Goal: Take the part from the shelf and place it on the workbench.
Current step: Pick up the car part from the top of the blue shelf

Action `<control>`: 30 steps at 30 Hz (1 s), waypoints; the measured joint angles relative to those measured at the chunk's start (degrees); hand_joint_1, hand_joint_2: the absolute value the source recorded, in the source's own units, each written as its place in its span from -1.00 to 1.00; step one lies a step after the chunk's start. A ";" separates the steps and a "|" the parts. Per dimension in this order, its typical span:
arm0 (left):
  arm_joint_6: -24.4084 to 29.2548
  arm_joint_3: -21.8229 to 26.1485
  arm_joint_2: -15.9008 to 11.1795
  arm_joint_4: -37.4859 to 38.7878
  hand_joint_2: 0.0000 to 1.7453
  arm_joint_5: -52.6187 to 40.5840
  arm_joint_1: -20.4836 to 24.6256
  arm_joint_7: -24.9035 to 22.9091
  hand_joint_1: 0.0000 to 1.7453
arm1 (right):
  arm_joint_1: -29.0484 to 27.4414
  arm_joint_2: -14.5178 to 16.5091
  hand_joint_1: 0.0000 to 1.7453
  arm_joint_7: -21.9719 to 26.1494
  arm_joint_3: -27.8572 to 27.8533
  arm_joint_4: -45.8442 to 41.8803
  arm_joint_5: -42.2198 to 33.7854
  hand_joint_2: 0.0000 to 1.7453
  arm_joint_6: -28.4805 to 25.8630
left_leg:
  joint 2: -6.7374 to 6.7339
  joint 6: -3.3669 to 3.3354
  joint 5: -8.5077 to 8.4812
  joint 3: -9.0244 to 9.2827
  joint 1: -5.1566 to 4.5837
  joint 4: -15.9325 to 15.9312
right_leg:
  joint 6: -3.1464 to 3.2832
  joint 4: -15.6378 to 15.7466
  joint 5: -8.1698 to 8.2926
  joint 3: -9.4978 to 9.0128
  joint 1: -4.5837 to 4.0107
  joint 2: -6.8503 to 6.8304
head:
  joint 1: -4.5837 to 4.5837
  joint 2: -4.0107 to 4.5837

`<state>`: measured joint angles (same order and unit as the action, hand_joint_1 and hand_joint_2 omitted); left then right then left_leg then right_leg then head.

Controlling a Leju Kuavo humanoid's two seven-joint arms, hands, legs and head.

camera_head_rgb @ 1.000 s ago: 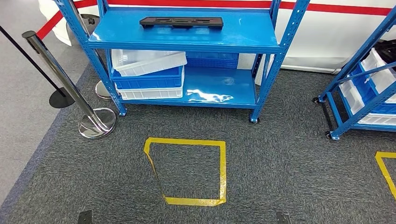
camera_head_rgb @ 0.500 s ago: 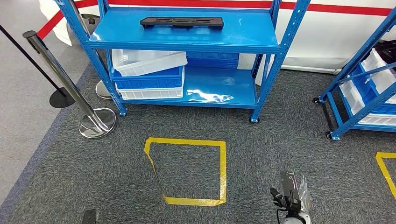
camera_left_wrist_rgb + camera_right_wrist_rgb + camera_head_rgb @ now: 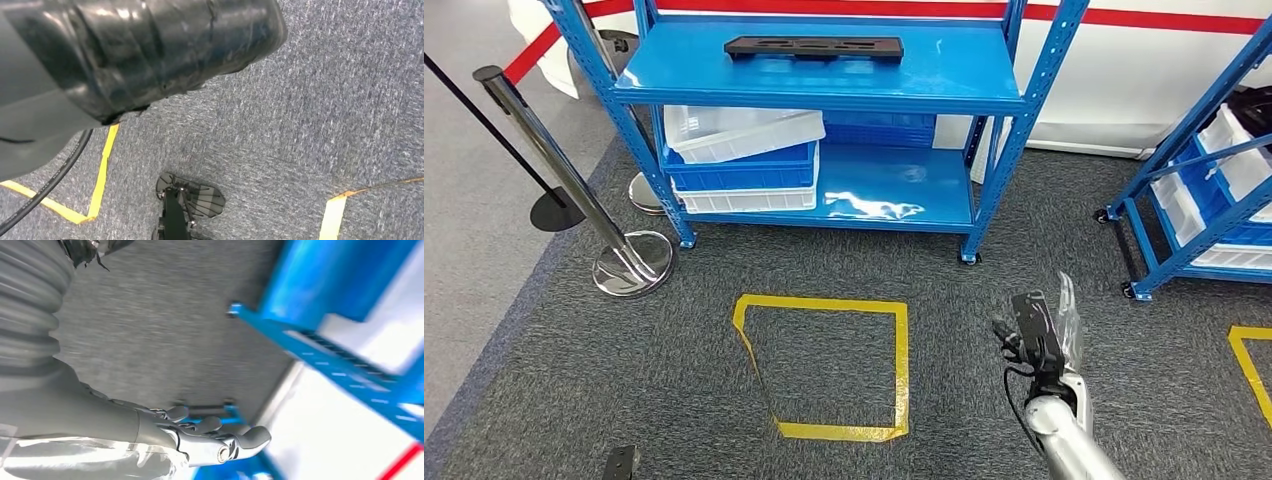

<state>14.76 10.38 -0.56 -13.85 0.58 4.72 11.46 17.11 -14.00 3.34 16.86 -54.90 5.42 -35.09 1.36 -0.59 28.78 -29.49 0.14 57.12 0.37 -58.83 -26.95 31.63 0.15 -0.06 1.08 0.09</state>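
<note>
Right hand was up over the grey carpet, fingers apart, holding nothing. Left hand was too close to the camera to tell whether its fingers were apart or together. A big blue shelf stood ahead. On its top level lay the long black part. A yellow tape square marked the floor.

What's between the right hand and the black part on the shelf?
In the head view, bare carpet, then the blue shelf's front edge separate the right hand from the black part.
</note>
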 joint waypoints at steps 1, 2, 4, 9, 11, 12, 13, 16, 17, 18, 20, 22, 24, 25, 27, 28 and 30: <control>-0.22 -0.31 -0.08 0.01 -1.00 -0.10 -0.01 0.09 -1.00 | 0.65 -0.08 -1.00 -0.56 0.40 -1.67 0.84 1.00 0.44 | 0.01 0.00 -0.01 -0.02 0.00 0.00 | 0.00 -0.01 0.00 0.00 0.00 -0.01 | -0.01 0.00; -0.48 -0.62 -0.17 0.02 -1.00 -0.25 -0.02 0.28 -1.00 | 1.40 -0.15 -1.00 -1.15 0.85 -3.38 1.70 1.00 0.95 | 0.02 0.01 -0.02 -0.03 0.00 0.00 | 0.00 -0.02 0.01 0.01 0.00 -0.02 | -0.01 0.00; -1.08 -1.20 -0.38 0.03 -1.00 -0.54 0.01 0.96 -1.00 | 3.43 -0.19 -1.00 -2.33 1.79 -6.95 3.74 1.00 2.20 | 0.02 0.04 -0.04 -0.04 0.00 0.00 | 0.00 -0.04 0.03 0.03 0.00 0.00 | 0.01 0.00; -2.46 -2.40 -0.78 0.03 -1.00 -0.86 0.04 3.18 -1.00 | 8.67 -0.17 -1.00 -4.84 4.39 -14.29 8.67 1.00 5.45 | 0.07 0.06 -0.10 -0.07 0.01 0.02 | 0.01 -0.03 0.05 0.08 -0.01 -0.02 | 0.02 0.00; -2.81 -2.51 -0.84 0.03 -1.00 -0.91 0.03 3.96 -1.00 | 9.77 -0.13 -1.00 -5.42 5.06 -16.01 10.09 1.00 6.36 | 0.10 0.07 -0.11 -0.11 0.01 0.03 | 0.01 -0.04 0.05 0.08 -0.01 -0.07 | 0.01 0.00; -2.93 -2.59 -0.86 0.03 -1.00 -0.91 0.01 4.27 -1.00 | 10.17 -0.03 -1.00 -5.64 5.35 -16.68 10.63 0.50 6.73 | 0.13 0.07 -0.12 -0.16 0.01 0.02 | 0.00 -0.05 0.06 0.08 -0.01 -0.11 | 0.01 0.00; -3.03 -2.72 -0.90 0.03 -1.00 -0.91 -0.02 4.60 -1.00 | 10.72 0.11 -1.00 -5.85 5.83 -17.50 11.21 0.00 7.17 | 0.15 0.06 -0.13 -0.21 0.01 0.02 | 0.00 -0.07 0.07 0.11 -0.01 -0.14 | -0.01 0.00; -3.29 -3.41 -1.20 0.03 -1.00 -0.93 0.08 5.93 -1.00 | 14.26 0.72 -1.00 -6.36 8.53 -20.39 13.61 -1.00 9.03 | 0.07 0.07 -0.15 -0.26 -0.01 0.04 | 0.01 -0.09 0.11 0.25 0.00 -0.03 | 0.01 0.00; -3.35 -3.58 -1.28 0.03 -1.00 -0.95 0.19 6.42 -1.00 | 15.51 0.99 -1.00 -6.52 9.37 -21.09 14.55 -0.50 9.76 | 0.04 0.08 -0.16 -0.23 0.00 0.05 | 0.02 -0.08 0.12 0.23 -0.01 0.00 | 0.02 0.00; -3.40 -3.67 -1.31 0.03 -1.00 -0.98 0.28 6.85 -1.00 | 16.48 1.34 -1.00 -6.71 10.00 -21.59 15.40 0.00 10.46 | 0.06 0.08 -0.16 -0.20 0.00 0.06 | 0.02 -0.07 0.12 0.20 -0.01 -0.02 | 0.01 0.00; -3.47 -3.89 -1.34 0.03 -1.00 -1.05 0.34 7.64 -1.00 | 18.20 2.43 -1.00 -7.13 11.35 -22.57 17.21 1.00 12.00 | 0.14 0.07 -0.19 -0.27 0.01 0.06 | 0.02 -0.09 0.12 0.21 -0.02 -0.12 | 0.01 0.00; -3.60 -4.27 -1.43 0.03 -1.00 -1.24 0.38 8.26 -1.00 | 20.65 3.59 -1.00 -7.32 12.99 -23.47 19.10 1.00 13.47 | 0.16 0.07 -0.23 -0.32 0.01 0.06 | 0.02 -0.10 0.13 0.26 -0.02 -0.15 | 0.02 0.00; -3.80 -4.76 -1.54 0.03 -1.00 -1.51 0.47 8.71 -1.00 | 23.15 4.68 -1.00 -7.42 14.50 -23.98 20.99 1.00 14.83 | 0.15 0.06 -0.24 -0.32 0.01 0.06 | 0.03 -0.10 0.13 0.25 -0.02 -0.14 | 0.01 0.00; -3.90 -5.00 -1.58 0.03 -1.00 -1.63 0.52 8.90 -1.00 | 24.20 5.30 -1.00 -7.47 15.36 -24.18 21.98 1.00 15.54 | 0.14 0.06 -0.24 -0.31 0.01 0.06 | 0.03 -0.10 0.13 0.25 -0.02 -0.13 | 0.01 0.00; -4.04 -5.39 -1.63 0.03 -1.00 -1.80 0.59 9.21 -1.00 | 26.14 6.57 -1.00 -7.49 17.34 -24.44 24.14 1.00 17.04 | 0.13 0.07 -0.24 -0.31 0.01 0.06 | 0.03 -0.11 0.14 0.26 -0.02 -0.11 | 0.01 0.00; -4.08 -5.59 -1.64 0.03 -1.00 -1.93 0.61 9.38 -1.00 | 27.23 7.24 -1.00 -7.49 18.41 -24.52 25.38 1.00 17.83 | 0.13 0.07 -0.24 -0.32 0.01 0.06 | 0.03 -0.11 0.14 0.26 -0.02 -0.11 | 0.01 0.00; -4.12 -6.10 -1.68 0.03 -1.00 -2.21 0.65 9.68 -1.00 | 29.33 8.52 -1.00 -7.47 20.22 -24.55 27.69 1.00 19.28 | 0.13 0.07 -0.24 -0.32 0.01 0.06 | 0.03 -0.11 0.14 0.26 -0.02 -0.12 | 0.01 0.00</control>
<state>10.64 4.28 -2.25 -13.81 -1.62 5.37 21.14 46.44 -5.47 -4.13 37.08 -79.45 33.11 -15.81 1.49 -0.52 28.54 -29.81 0.15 57.18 0.40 -58.94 -26.82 31.89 0.12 -0.18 1.08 0.09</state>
